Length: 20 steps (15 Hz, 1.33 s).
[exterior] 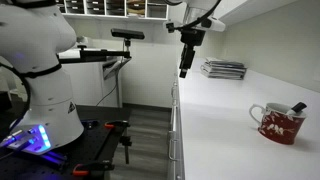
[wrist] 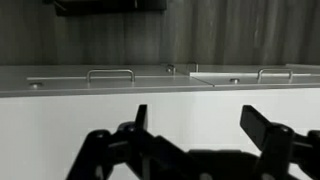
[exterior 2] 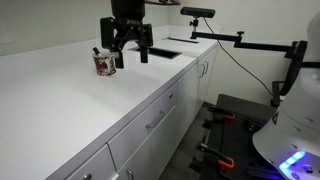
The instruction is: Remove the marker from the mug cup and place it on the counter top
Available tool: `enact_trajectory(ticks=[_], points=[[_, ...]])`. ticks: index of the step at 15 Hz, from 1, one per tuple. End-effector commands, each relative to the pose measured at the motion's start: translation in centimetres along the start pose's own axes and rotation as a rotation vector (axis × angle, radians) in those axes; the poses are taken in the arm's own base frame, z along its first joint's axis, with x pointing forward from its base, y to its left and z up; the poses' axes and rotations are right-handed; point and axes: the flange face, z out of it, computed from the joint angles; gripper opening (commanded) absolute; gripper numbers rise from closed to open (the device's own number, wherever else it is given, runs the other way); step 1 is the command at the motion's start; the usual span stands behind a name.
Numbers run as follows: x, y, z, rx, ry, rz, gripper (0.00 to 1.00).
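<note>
The red mug cup (exterior: 278, 124) with white speckles and a white handle stands on the white counter top (exterior: 225, 120). It also shows in an exterior view (exterior 2: 104, 63). The dark marker (exterior: 297, 107) sticks out of the mug, leaning over its rim; in an exterior view (exterior 2: 98, 51) it shows as a small dark tip. My gripper (exterior: 184, 72) hangs open and empty above the counter, well apart from the mug, also in an exterior view (exterior 2: 131, 58). In the wrist view the open fingers (wrist: 200, 125) frame bare white counter top (wrist: 60, 125); mug and marker are out of view.
A grey stack of papers (exterior: 223, 69) lies on the counter beyond the gripper. A sink recess (exterior 2: 168, 48) sits near the counter's far end. Drawer handles (wrist: 110, 73) line the front edge. A black camera arm (exterior 2: 235, 40) stands off the counter.
</note>
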Motion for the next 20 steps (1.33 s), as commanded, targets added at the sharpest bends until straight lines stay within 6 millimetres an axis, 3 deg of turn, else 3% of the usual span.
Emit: enact_trajectory(ticks=[1, 7, 8, 12, 16, 20], points=[[0.0, 0.0, -0.1, 0.000, 0.000, 0.000, 1.00], [0.0, 0.0, -0.1, 0.000, 0.001, 0.000, 1.00], [0.8, 0.2, 0.1, -0.025, 0.039, -0.002, 1.00], [6.7, 3.3, 0.8, -0.151, 0.261, 0.025, 1.00], [14.3, 7.6, 2.0, -0.221, 0.376, 0.014, 1.00], [20.1, 8.1, 2.2, -0.207, 0.430, -0.027, 1.00]])
